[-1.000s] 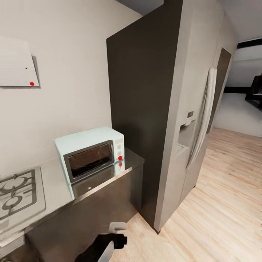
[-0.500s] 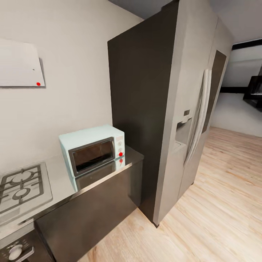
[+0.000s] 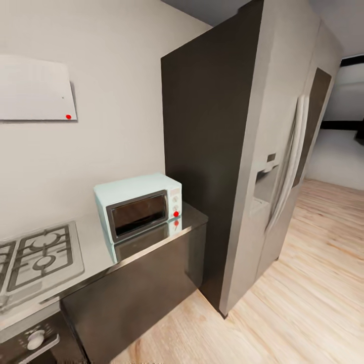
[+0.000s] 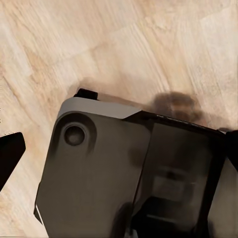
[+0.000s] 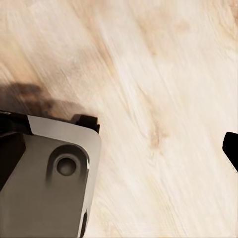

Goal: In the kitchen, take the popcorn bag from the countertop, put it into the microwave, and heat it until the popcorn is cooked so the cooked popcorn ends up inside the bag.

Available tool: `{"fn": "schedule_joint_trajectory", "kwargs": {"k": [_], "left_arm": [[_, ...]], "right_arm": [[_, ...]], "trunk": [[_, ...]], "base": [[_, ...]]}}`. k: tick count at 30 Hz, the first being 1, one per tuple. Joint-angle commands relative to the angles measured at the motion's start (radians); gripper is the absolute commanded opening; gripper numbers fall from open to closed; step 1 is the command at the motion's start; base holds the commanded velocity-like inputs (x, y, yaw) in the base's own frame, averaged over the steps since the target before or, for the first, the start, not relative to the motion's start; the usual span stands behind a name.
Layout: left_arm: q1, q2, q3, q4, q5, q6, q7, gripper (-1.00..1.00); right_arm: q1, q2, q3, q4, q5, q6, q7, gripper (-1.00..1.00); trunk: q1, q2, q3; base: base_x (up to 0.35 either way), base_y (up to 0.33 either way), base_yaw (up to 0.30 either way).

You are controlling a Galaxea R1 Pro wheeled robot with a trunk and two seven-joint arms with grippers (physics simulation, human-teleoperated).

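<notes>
One microwave (image 3: pixel 139 211) stands on the countertop (image 3: pixel 96 242) in the head view, pale blue, its dark-framed glass door closed and facing out. Its side panel carries two knobs, and a red dot sits just beside the lower one. The appliance is near the right end of the glossy grey worktop, close to a tall dark panel (image 3: pixel 207 167) that flanks a grey refrigerator (image 3: pixel 283 167). To the microwave's left lies a grated gas hob (image 3: pixel 38 260), set into the same surface and close beside the microwave. Below the hob, an oven knob (image 3: pixel 34 339) shows on a dark front. A flat white hood (image 3: pixel 35 90) hangs on the wall above, also marked with a red dot. Dark cabinets (image 3: pixel 146 288) run beneath the worktop, and pale wood flooring (image 3: pixel 303 303) spreads past the refrigerator.

Both wrist views look down at that wood floor over the robot's grey-and-black base (image 4: pixel 129 173). A dark tip at the edge of each wrist picture may be a finger, though it is too cropped to be sure, so whether either gripper is spread or pressed together cannot be told.
</notes>
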Motion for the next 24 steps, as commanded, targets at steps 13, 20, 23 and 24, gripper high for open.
{"fn": "schedule_joint_trajectory", "kwargs": {"k": [13,20,23,24], "left_arm": [[0.022,0.0,-0.008,0.001,0.01,-0.021,0.02,1.0],[0.022,0.0,-0.007,0.001,0.01,-0.021,0.02,1.0],[0.022,0.0,-0.007,0.001,0.01,-0.021,0.02,1.0],[0.022,0.0,-0.007,0.001,0.01,-0.021,0.02,1.0]], "right_arm": [[-0.001,0.051,-0.006,0.001,0.071,-0.016,-0.11,1.0],[-0.001,0.051,-0.006,0.0,0.072,-0.017,-0.111,1.0],[-0.001,0.052,-0.006,0.0,0.072,-0.017,-0.111,1.0],[-0.001,0.052,-0.006,0.0,0.072,-0.017,-0.113,1.0]], "trunk": [[0.0,-0.002,-0.002],[0.0,-0.002,-0.002],[0.0,-0.002,-0.002],[0.0,-0.002,-0.002]], "base": [[0.0,0.0,0.3],[0.0,0.0,0.3],[0.0,0.0,0.3],[0.0,0.0,0.3]]}}
